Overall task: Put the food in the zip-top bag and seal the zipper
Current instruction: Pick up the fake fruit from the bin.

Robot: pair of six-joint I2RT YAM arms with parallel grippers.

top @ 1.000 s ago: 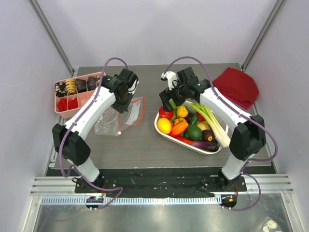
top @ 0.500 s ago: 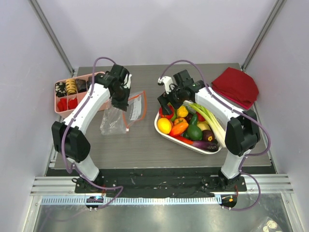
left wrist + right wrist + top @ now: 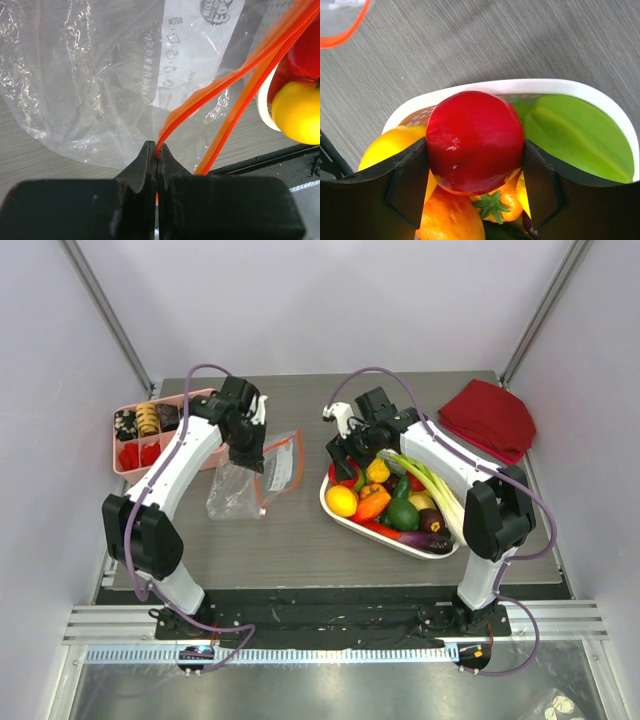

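The left pincer (image 3: 156, 150) was shut tight on the zipper (image 3: 225, 80), the thin orange strip at the mouth of the clear bag (image 3: 75, 75). Its two black tips were pressed together with one side of the strip caught between them. The other side of the strip ran beside it, a little apart, so the mouth of the bag gaped. The bag was crinkly and had a white label (image 3: 185, 65) with small print on it. From above, the bag was on the left part of the grey tabletop (image 3: 300, 540), between the pink tray (image 3: 180, 445) and the white basket (image 3: 530, 86).

The right pincer (image 3: 475, 150) was down at the far left end of the basket. It was partly wide, with a round red fruit (image 3: 472, 142) between its tips. One black tip touched each side of the fruit. The red fruit sat in the basket on top of the other food. A yellow fruit (image 3: 390, 147) was just beside it on one side and a green fruit (image 3: 575, 135) on the other. An orange fruit (image 3: 450, 220) with a little green stalk lay under it.

A long white and green leek (image 3: 440, 485) lay across the basket too. A red cloth (image 3: 490, 418) sat at the far right corner of the tabletop, well apart from the bag.
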